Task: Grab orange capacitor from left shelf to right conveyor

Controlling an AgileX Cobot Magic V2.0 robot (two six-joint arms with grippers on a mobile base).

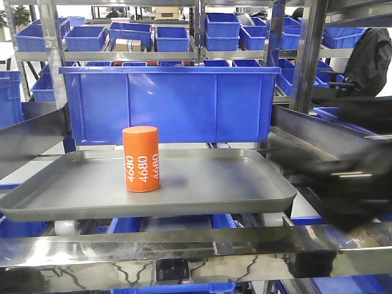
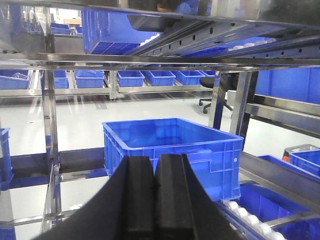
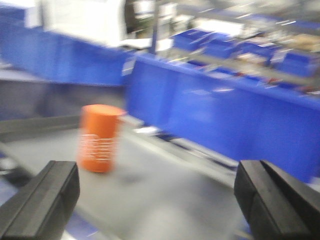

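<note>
The orange capacitor (image 1: 141, 159) stands upright on the grey metal tray (image 1: 202, 196) of the steel-framed left shelf. It also shows blurred in the right wrist view (image 3: 100, 137), ahead and left of the jaws. My right gripper (image 3: 157, 197) is open and empty, its fingers wide apart over the tray's near edge; in the front view it is a dark blur (image 1: 343, 184) at the tray's right side. My left gripper (image 2: 156, 170) is shut and empty, below the shelf, facing a blue bin (image 2: 170, 150). The right conveyor is out of view.
A large blue bin (image 1: 171, 101) stands just behind the tray. More blue bins (image 1: 220, 30) fill racks beyond. A steel rail (image 1: 184, 242) runs across the front below the tray. Steel uprights (image 1: 309, 55) flank the shelf. White rollers (image 2: 245, 215) lie under the left gripper's bin.
</note>
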